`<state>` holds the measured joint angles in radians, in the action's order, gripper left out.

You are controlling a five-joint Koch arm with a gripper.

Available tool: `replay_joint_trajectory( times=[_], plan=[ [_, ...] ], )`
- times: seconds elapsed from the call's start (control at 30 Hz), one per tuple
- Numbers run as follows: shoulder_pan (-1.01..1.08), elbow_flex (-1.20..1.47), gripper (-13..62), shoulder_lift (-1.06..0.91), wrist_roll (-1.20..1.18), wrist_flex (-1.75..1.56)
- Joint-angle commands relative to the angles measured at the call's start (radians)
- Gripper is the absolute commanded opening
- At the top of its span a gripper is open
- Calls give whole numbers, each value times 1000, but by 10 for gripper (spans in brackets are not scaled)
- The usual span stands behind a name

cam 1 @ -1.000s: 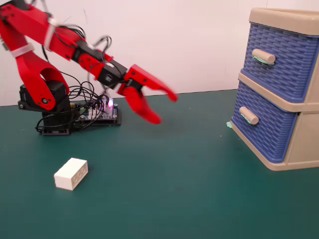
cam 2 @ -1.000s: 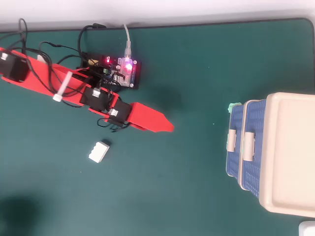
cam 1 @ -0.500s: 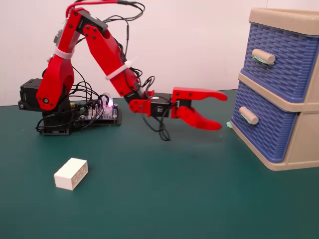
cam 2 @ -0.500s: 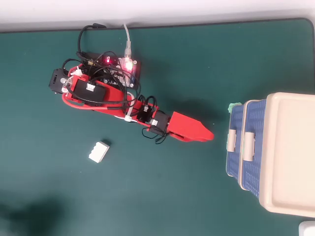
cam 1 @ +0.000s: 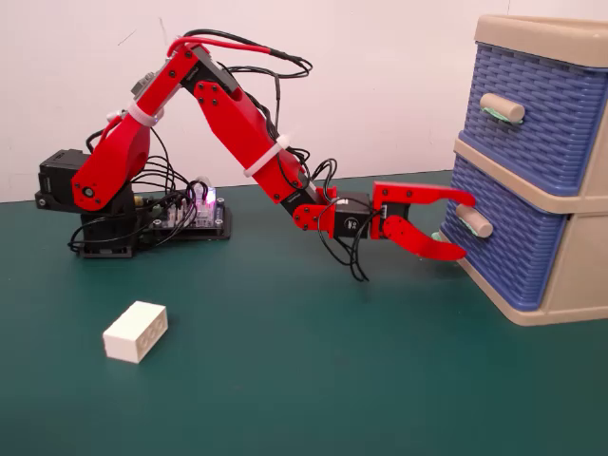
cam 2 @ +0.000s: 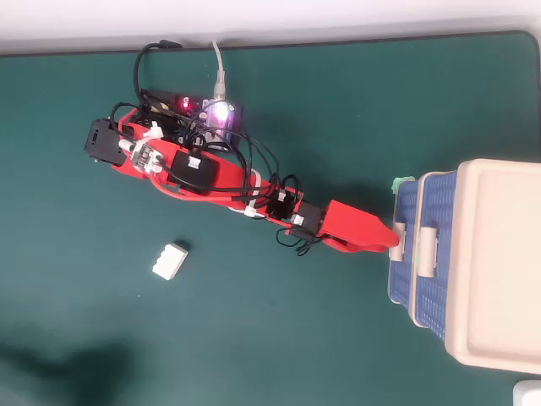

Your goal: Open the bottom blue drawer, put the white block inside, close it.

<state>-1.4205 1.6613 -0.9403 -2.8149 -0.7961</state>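
Note:
The bottom blue drawer sits pushed in within the beige cabinet, below an identical upper drawer. My red gripper is open at the cabinet front, one jaw above and one below the lower drawer's beige handle, with no grip on it. From overhead mostly the upper jaw shows, its tip over that handle at the gripper. The white block lies alone on the green mat far to the left, also seen as the block below the arm.
The arm's base and a lit controller board with loose cables stand at the back left. A small green scrap lies by the cabinet's corner. The beige cabinet fills the right side. Open mat lies between block and cabinet.
The arm has stretched rightward across the mat, carrying the open gripper from mid-table to the lower drawer's handle. The block and drawers have not moved.

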Motion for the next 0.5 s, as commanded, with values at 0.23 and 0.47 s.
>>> replay_joint_trajectory(
  times=[0.23, 0.47],
  plan=[
    [-54, -196, 155, 32, -3, 80],
    [-48, -232, -81, 38, -5, 331]
  ],
)
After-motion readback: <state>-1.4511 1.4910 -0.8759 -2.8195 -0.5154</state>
